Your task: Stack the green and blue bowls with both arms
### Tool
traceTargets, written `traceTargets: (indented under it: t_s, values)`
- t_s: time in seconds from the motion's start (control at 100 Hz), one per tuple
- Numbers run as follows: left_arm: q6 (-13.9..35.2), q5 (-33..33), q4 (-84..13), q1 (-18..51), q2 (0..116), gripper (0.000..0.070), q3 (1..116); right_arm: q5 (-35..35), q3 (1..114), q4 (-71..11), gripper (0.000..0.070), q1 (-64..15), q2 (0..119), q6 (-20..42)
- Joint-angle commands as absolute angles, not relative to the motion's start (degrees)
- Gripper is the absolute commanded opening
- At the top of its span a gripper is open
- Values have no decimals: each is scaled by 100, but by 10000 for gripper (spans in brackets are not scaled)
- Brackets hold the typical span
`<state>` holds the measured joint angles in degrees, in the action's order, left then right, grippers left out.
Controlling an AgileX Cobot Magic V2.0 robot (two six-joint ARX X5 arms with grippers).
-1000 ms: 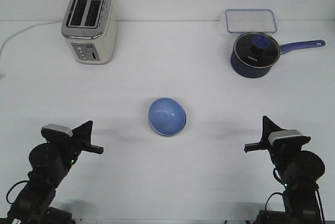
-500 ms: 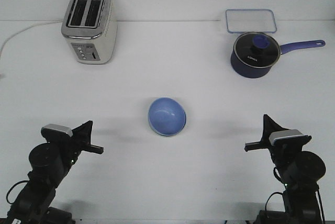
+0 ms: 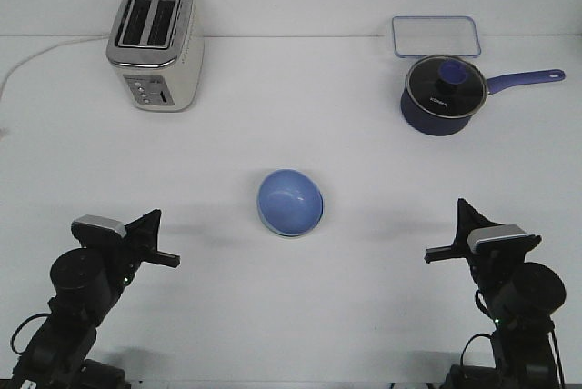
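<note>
Sitting mid-worktop, blue bowl [image 3: 290, 202] is looking light, rigid, slick; you are not touching it; both hands' closure: cannot tell.

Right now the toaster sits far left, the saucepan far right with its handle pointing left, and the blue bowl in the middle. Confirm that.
Not quite: the front view shows the saucepan with its handle pointing right. The toaster far left and blue bowl in the middle are correct.

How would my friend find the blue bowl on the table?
Look at the middle of the white table, between the two arms. The blue bowl sits there alone, round and pale blue with no handle, unlike the dark pot at the back right.
</note>
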<state>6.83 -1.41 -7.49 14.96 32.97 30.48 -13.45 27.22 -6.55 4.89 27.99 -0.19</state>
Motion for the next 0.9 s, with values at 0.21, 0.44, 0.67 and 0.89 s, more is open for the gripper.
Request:
traceTargets:
  t_s: [0.21,0.44,0.67,0.89]
  values:
    - [657,-126,-674,1507,3317,10,3111,-1345,2722,-589,0,484,2816,19]
    - [499,-119,-561,1461,3028,10,3057,-1345,2722,-589,0,484,2816,16]
    - [499,-121,202,1035,2056,10,2213,-1345,2722,-589,0,484,2816,19]
    - [495,-121,211,554,834,10,1313,-1345,2722,-589,0,484,2816,19]
